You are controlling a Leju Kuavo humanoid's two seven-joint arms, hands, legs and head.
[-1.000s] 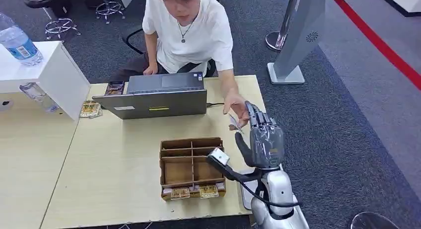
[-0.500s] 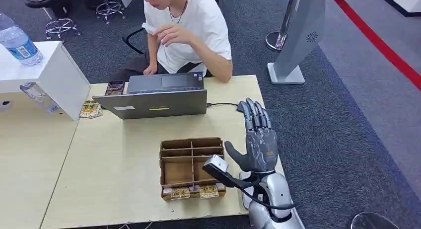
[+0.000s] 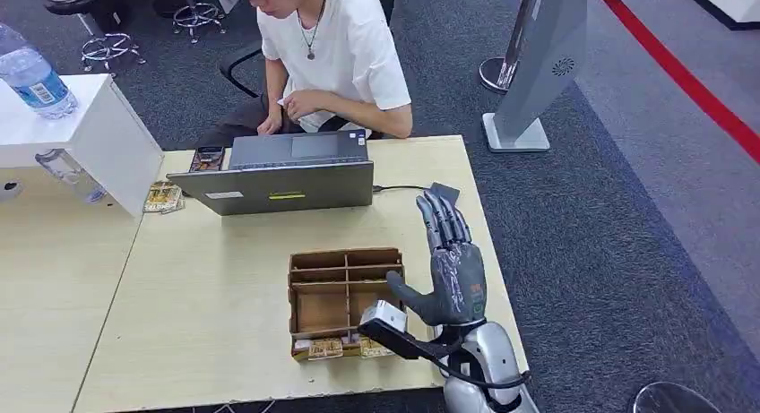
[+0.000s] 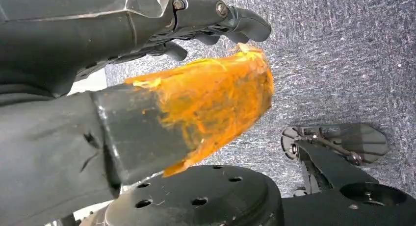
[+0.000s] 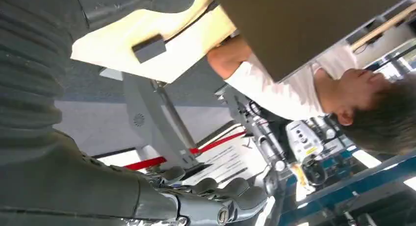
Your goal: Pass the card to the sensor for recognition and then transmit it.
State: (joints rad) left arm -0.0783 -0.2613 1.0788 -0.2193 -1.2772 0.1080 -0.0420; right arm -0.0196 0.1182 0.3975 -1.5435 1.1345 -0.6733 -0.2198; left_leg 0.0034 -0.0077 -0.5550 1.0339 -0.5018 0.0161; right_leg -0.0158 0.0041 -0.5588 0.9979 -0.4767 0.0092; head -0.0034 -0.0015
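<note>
Head view: the robot's right hand stands over the table's near right part, palm facing forward, fingers straight and apart, thumb out to the side, and it holds nothing. A second ago it was raised farther forward to meet the person's reaching hand, a small card in the person's fingers beside its fingertips; half a second ago the person had already pulled back and the hand was bare. Since then the hand has drawn in toward the robot's body and now hangs just beside the right edge of the cardboard divider tray. Judged from that, the handover is done and this round of the task is near its close, with the arm apparently retreating. Beyond the fingertips, a small dark sensor pad lies on the table, wired to the open laptop. Farther back, the person in a white shirt sits with both hands drawn in at the chest, well apart from the robot's hand; something pale shows at those hands, probably the card, though it is too small to say for sure. Left wrist view shows the left hand hanging over grey carpet, fingers open and nearly straight.
</note>
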